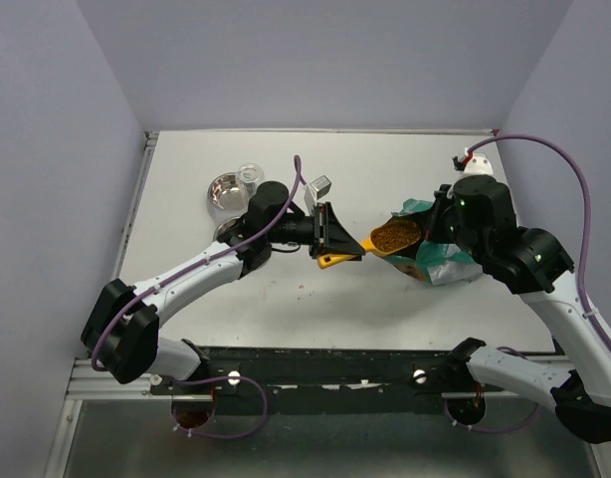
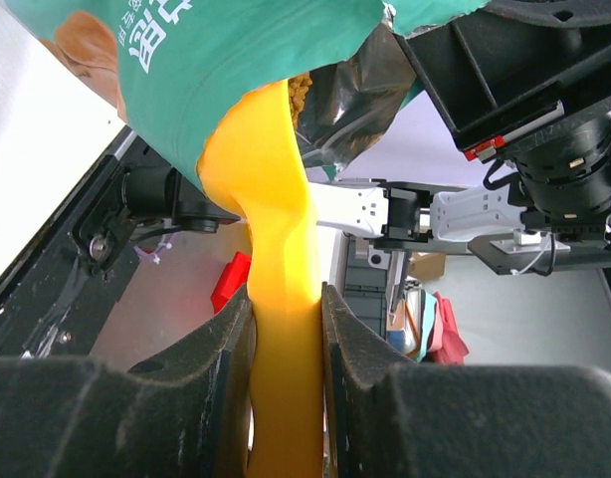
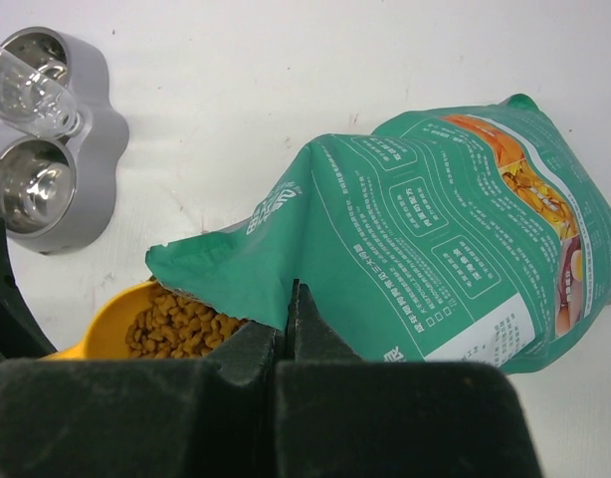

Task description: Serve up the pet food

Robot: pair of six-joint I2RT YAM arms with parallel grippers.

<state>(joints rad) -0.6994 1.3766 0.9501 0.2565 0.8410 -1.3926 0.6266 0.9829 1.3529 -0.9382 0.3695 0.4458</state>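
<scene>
The pet food (image 3: 181,324) lies heaped in the bowl of the orange scoop (image 1: 370,245), right at the mouth of the teal bag (image 3: 435,249). The bag lies on the white table (image 1: 286,309) at about 3 o'clock from the scoop's handle. The left gripper (image 2: 286,319) pinches that handle between its two fingers, partly closed round the plastic. The right gripper (image 3: 289,304) is pressed together on the bag's open lip. The kibble is loose, dry and light, with nothing to grasp directly (it would simply scatter). So the hold belongs on the scoop's stiff handle, where it is now. The bowl must be carried level, since the smooth plastic looks likely to let pellets roll off the rim at any tilt. In the overhead view the grey two-bowl feeder (image 1: 224,189) sits at roughly 10 o'clock from the left gripper, well apart from the scoop. I judge that what remains is a slow swing there and a gentle tip over a steel bowl.
</scene>
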